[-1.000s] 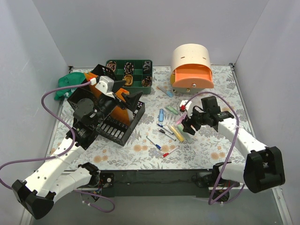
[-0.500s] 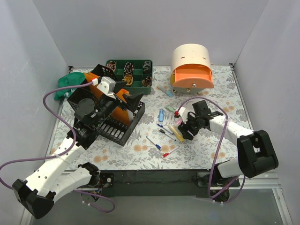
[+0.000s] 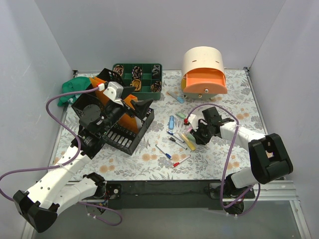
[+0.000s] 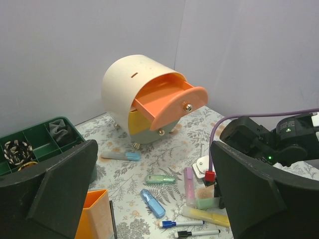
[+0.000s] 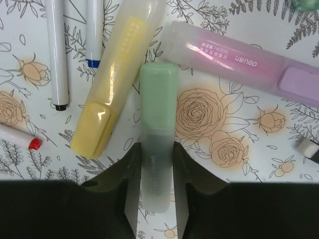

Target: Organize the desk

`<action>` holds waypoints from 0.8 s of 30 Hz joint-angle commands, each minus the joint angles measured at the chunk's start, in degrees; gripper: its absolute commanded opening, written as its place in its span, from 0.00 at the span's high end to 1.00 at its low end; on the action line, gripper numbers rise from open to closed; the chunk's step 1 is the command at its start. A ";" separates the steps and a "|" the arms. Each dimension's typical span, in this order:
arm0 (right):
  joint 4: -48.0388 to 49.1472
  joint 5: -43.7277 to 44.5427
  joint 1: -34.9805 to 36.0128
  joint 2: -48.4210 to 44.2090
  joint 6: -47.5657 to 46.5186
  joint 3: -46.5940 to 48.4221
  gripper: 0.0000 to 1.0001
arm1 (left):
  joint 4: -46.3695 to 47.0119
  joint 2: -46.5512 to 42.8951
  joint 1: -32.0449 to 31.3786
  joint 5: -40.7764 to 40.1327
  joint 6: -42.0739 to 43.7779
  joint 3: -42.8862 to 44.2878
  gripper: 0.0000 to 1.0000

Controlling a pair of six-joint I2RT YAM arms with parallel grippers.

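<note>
Top external view: the floral worktop (image 3: 219, 162) is enclosed by plain grey walls (image 3: 149, 30) on three sides. In the right wrist view, a pink highlighter (image 5: 239, 62) is cut off by the frame edge. My right hand (image 5: 155, 149) is clamped on a green highlighter (image 5: 158, 99) lying flat on the worktop, right of centre. My left hand (image 4: 154, 169), fingers spread wide, hangs above the worktop's left half.

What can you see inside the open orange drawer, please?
The orange drawer shows only bare orange floor and walls; its back, under the cream cabinet, and the strip behind its front panel are hidden.
</note>
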 commanded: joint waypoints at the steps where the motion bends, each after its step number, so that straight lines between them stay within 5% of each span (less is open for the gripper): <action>1: -2.88 2.02 0.44 1.29 -1.03 0.12 0.78 | 0.68 -0.76 0.16 1.04 0.70 -0.22 0.02; 9: -16.67 3.08 -0.61 -4.94 -12.79 12.23 0.95 | -0.38 1.00 0.16 3.41 0.61 0.39 0.02; 18: -24.60 0.09 -1.75 -10.05 -20.01 34.37 0.96 | -0.20 1.97 0.16 5.61 1.67 0.04 0.02; 24: -23.37 2.89 -4.47 -3.49 -21.42 49.93 0.95 | 0.06 2.23 0.24 6.31 1.93 -0.22 0.02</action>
